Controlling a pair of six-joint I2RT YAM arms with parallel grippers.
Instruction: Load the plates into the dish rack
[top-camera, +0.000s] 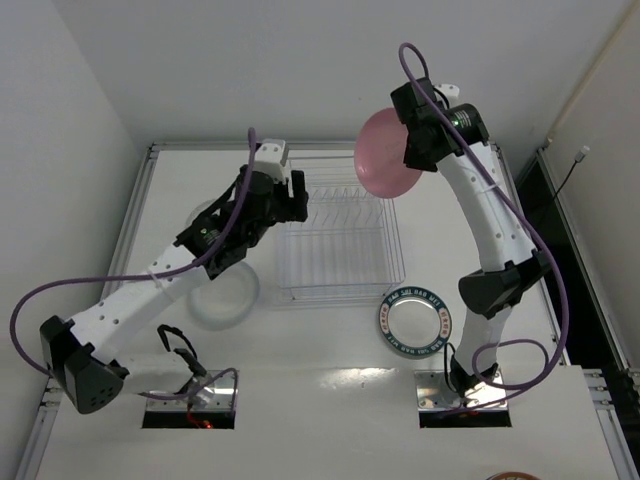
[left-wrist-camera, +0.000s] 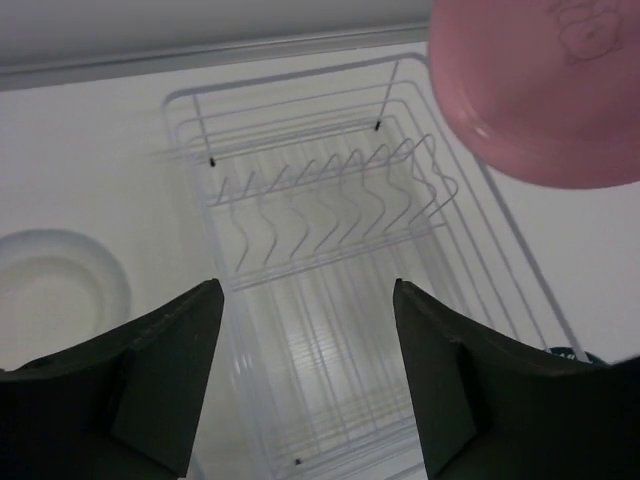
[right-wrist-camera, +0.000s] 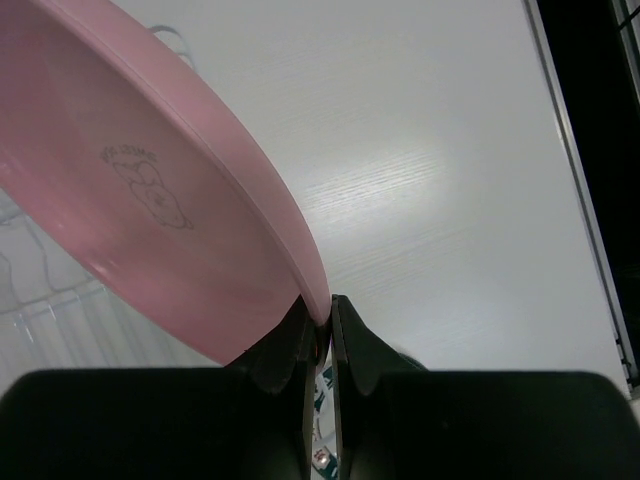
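Left arm and right arm: white links, black joints (purple cables loop alongside).

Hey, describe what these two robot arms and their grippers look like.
The left arm and right arm have white shells with black joints; a purple cable loops along each. The left gripper and right gripper have two dark, wedge-shaped fingers.
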